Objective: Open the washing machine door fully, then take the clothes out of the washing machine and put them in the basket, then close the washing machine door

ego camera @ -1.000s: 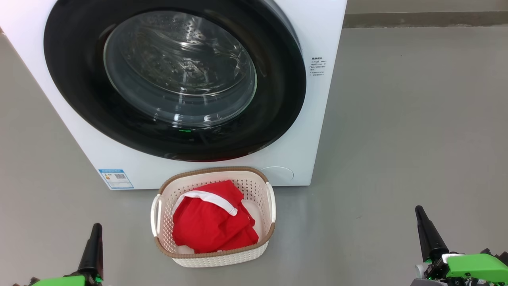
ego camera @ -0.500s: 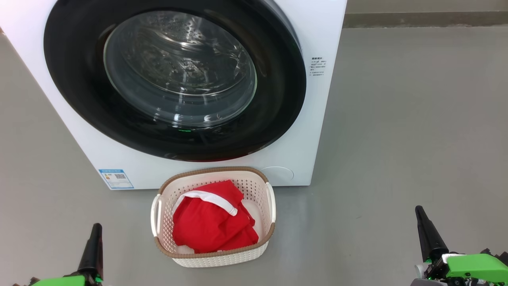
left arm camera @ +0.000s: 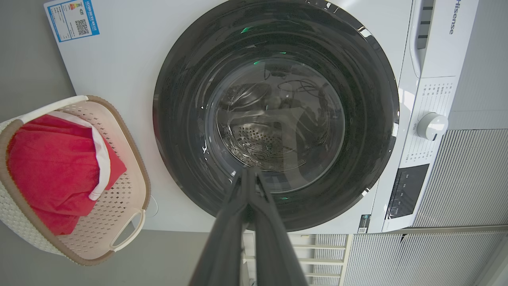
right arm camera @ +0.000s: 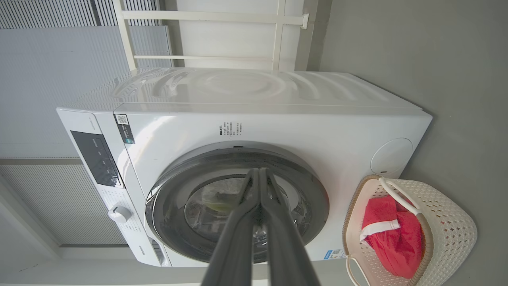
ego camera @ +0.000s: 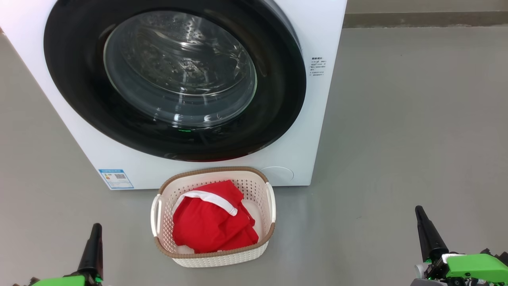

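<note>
Red clothes, crumpled in basket

1. The head view looks forward and down from above the floor. It stands close to the washing machine, whose top is cut off at the upper edge. The basket sits low in the centre.
2. In that view the left end effector rises at the lower left and the right end effector at the lower right.
3. The left wrist view faces the washing machine door almost square on and is rolled sideways. The basket lies at the left edge and the control panel at the right.
4. The right wrist view stands farther back and is rolled the opposite way. It takes in the whole washing machine, with the basket at the lower right.
5. All three views share the washing machine door and the basket.
</note>
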